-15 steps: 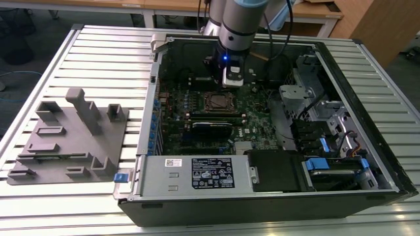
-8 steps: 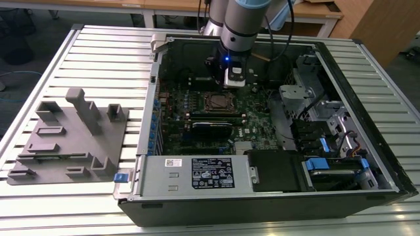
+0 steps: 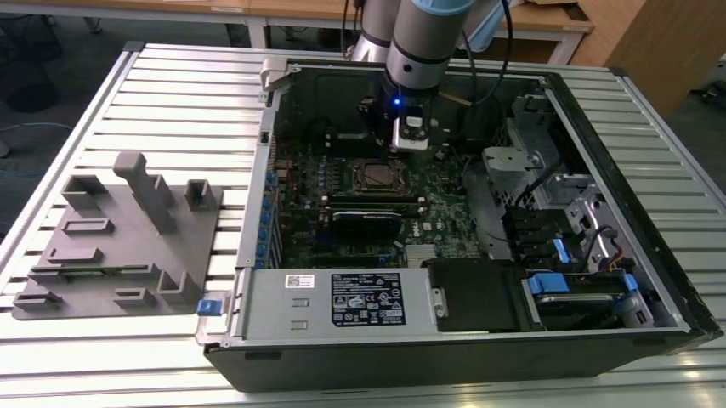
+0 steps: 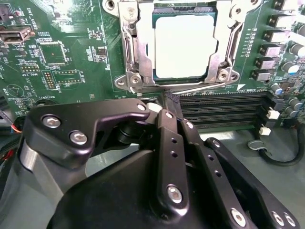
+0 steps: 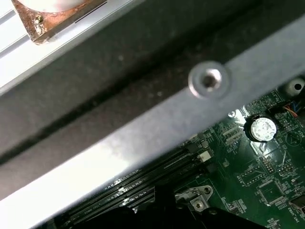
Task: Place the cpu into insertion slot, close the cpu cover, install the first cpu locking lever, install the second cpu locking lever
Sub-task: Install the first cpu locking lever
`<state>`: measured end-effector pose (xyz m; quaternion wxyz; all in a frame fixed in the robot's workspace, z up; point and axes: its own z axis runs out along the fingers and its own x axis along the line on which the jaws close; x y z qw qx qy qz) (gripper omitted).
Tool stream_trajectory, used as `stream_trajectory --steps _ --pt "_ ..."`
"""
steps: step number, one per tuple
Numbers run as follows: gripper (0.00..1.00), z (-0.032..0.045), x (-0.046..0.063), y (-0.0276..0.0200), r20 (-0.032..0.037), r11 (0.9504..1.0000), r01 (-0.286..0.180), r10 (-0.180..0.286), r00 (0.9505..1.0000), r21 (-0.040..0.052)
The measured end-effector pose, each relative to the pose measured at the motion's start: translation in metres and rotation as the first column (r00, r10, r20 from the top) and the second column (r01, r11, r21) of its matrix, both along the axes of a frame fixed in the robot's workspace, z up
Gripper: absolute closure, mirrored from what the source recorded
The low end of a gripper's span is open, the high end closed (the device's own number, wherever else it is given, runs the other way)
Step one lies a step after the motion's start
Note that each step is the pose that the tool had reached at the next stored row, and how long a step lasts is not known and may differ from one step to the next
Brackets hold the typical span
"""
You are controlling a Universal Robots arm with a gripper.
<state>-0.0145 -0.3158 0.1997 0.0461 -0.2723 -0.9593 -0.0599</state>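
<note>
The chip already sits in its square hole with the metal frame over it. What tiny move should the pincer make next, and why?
Probably nudge the thin lever gently down toward the board. The chip lies under the flat frame, and the pincer sits right beside that lever; I cannot tell whether it is hooked.

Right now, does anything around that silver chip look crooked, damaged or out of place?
Nothing stands out. The cpu sits flat and square inside the cpu cover's cut-out, and the green board around it looks intact.
</note>
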Motion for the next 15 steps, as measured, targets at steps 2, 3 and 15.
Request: stream_trajectory --steps 2,3,15 --pt "0.9 0.0 0.0 0.0002 -0.0001 1.0 0.0 0.0 1.0 -0.0002" --pt "0.9 0.0 0.0 0.0002 -0.0001 1.0 0.0 0.0 1.0 -0.0002" --pt "0.9 0.0 0.0005 0.0002 0.0 0.9984 0.057 -0.057 0.9984 -0.0019"
